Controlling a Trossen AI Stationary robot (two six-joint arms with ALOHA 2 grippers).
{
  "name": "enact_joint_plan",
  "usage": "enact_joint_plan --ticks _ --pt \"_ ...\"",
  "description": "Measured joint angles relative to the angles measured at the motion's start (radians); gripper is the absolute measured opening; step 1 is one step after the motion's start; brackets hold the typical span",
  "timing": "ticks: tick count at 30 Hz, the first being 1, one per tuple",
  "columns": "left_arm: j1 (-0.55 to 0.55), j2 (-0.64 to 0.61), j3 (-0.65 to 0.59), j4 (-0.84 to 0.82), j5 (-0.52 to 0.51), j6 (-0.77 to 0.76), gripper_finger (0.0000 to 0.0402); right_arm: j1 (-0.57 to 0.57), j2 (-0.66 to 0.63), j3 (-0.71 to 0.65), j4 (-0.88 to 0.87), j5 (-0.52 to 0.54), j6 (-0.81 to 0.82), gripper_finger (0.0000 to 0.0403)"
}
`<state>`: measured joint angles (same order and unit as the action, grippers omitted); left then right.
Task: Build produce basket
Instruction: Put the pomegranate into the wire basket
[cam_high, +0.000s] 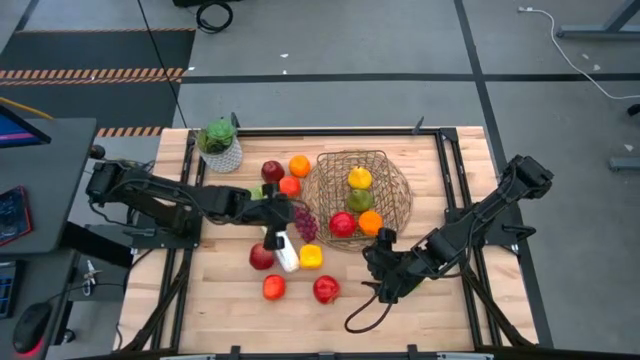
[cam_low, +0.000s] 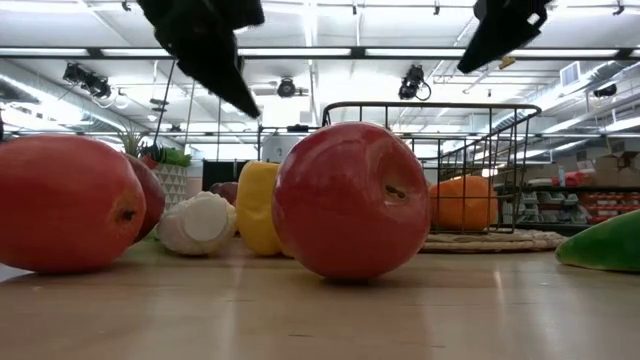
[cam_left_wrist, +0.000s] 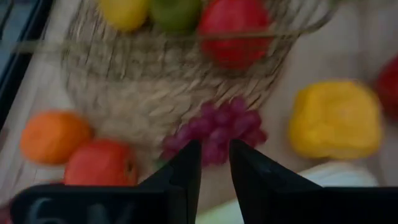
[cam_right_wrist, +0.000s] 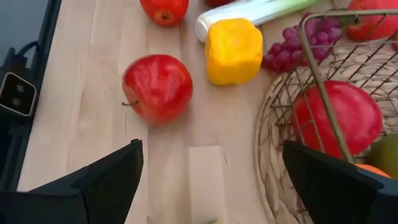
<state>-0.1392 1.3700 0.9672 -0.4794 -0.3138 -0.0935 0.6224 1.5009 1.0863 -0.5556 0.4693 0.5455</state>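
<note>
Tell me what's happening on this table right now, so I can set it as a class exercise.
Two robot arms are filling a wire basket with toy produce. It already holds a red apple, an orange and some yellow and green pieces. The left gripper, fingers slightly apart, points at the purple grapes lying beside the basket. The right gripper is wide open near a loose red apple. More fruit waits on the table.

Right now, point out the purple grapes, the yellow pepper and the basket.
purple grapes (cam_left_wrist: 217, 130): left wrist view, middle of the bunch.
yellow pepper (cam_right_wrist: 233, 50): right wrist view, its top face.
basket (cam_high: 392, 205): high view, bare wire wall.
</note>
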Motion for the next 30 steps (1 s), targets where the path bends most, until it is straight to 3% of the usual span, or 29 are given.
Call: enact_joint_plan --ticks 5,9,23,30 --pt "0.006 0.006 0.0 -0.072 0.012 -0.001 0.0102 0.017 0.0 -0.064 0.116 0.039 -0.003 0.0384" --pt "0.004 0.006 0.0 -0.093 0.082 -0.008 0.0102 0.018 0.0 -0.101 0.182 0.046 -0.004 0.0384" --pt "0.004 0.006 0.0 -0.077 0.098 -0.041 0.0103 0.018 0.0 -0.118 0.221 0.047 -0.031 0.0384" --pt "-0.044 -0.012 0.111 -0.307 0.091 -0.072 0.0101 0.019 0.0 -0.118 0.239 0.078 -0.023 0.0384"
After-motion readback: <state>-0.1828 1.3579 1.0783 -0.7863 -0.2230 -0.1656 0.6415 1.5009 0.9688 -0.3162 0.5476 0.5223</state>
